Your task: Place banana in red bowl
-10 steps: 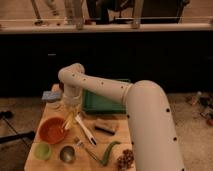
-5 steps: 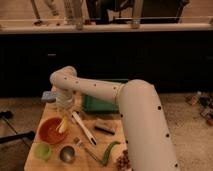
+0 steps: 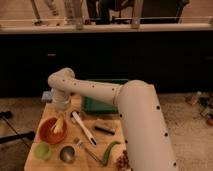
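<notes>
Taking the red bowl (image 3: 48, 131) as the landmark, on the left part of the wooden table (image 3: 107, 142): nearest the camera, just in front of the bowl, stands a small light-green cup (image 3: 42, 150), and to the right of that cup a small metal cup (image 3: 67, 153). Farther right along the front edge lies a curved green vegetable (image 3: 110, 152), with a dark reddish cluster (image 3: 121, 160) beside it.

Above the bowl's far rim is the gripper (image 3: 58, 125), which reaches down over its right half. Its fingers are pressed together on the banana (image 3: 58, 126), a pale-yellow shape that hangs down over the bowl; whether it touches the bowl's floor cannot be told.

Right of the bowl a long white-handled utensil (image 3: 83, 128) lies slanting toward the front, and beyond it a dark-and-tan block (image 3: 104, 127) rests flat.

The white arm (image 3: 137, 120) enters large from the lower right, rises, bends at a broad elbow, then runs leftward as a slimmer forearm above the table. It turns at a rounded joint behind the bowl and drops steeply to above the bowl's far rim.

Behind the bowl and to its right sits a green tray (image 3: 97, 105). At the table's far left corner lies a small bluish object (image 3: 47, 95). Farthest back runs a dark counter front (image 3: 105, 55).
</notes>
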`<state>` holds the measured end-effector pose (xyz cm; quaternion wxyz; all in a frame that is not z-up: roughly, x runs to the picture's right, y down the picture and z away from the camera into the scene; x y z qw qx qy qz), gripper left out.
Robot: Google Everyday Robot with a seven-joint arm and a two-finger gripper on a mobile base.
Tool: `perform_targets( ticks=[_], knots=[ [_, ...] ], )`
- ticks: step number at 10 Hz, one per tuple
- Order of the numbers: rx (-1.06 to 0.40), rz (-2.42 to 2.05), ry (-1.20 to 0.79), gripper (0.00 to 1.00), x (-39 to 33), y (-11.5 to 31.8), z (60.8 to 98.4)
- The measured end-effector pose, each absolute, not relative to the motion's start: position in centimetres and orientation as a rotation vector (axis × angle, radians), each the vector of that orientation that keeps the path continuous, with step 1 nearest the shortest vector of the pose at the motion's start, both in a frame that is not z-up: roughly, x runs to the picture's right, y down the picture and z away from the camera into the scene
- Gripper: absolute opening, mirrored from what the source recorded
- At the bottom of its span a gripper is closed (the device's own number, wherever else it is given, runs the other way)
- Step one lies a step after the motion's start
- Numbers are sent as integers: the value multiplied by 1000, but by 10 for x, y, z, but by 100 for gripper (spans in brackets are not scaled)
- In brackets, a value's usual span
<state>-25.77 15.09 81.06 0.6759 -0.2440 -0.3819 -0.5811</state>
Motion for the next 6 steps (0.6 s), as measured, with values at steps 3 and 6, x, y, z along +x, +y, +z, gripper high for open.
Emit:
perform_targets(
  ticks=[3,6],
  knots=[
    [-531,-1330,-863,0,-265,152,819],
    [-525,-1350,-869,4,-270,153,822]
  ],
)
